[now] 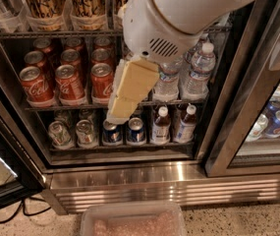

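My gripper [118, 116] hangs from the big white arm [179, 18] in front of an open drinks fridge, pointing down and to the left. It sits before the middle shelf, just right of the red Coca-Cola cans [70, 82] and left of the clear water bottles [198, 75]. Its tip reaches down to the blue-and-silver cans [112, 132] on the bottom shelf. Nothing shows in its hold. The arm hides part of the water bottles and the top shelf.
Tall gold cans [88, 1] fill the top shelf. Silver-green cans [61, 132] and small brown bottles [160, 124] stand on the bottom shelf. The fridge door [2, 176] is open at left. A second fridge with blue cans [277, 122] stands right. A plastic bin [132, 220] lies on the floor.
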Controlling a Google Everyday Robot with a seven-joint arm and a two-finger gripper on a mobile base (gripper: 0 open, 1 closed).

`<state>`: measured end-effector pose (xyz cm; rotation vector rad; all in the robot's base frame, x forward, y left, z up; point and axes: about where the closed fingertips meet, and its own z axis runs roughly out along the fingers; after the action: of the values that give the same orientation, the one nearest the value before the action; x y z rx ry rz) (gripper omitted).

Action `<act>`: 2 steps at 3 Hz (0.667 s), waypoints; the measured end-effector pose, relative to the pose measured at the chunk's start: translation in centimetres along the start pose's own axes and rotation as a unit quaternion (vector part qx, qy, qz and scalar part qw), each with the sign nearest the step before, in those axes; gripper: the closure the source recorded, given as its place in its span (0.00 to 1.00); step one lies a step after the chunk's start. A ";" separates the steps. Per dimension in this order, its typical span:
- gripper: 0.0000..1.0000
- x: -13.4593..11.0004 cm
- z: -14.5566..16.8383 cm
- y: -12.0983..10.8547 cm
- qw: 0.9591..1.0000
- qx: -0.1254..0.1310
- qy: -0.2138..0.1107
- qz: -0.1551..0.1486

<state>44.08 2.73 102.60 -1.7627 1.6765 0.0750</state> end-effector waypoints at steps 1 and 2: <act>0.00 -1.7 -0.2 1.0 1.000 0.010 -0.014 -0.006; 0.00 -3.6 0.2 1.9 0.999 0.014 -0.030 -0.010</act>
<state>41.81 6.10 103.38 -1.7405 1.6099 0.0941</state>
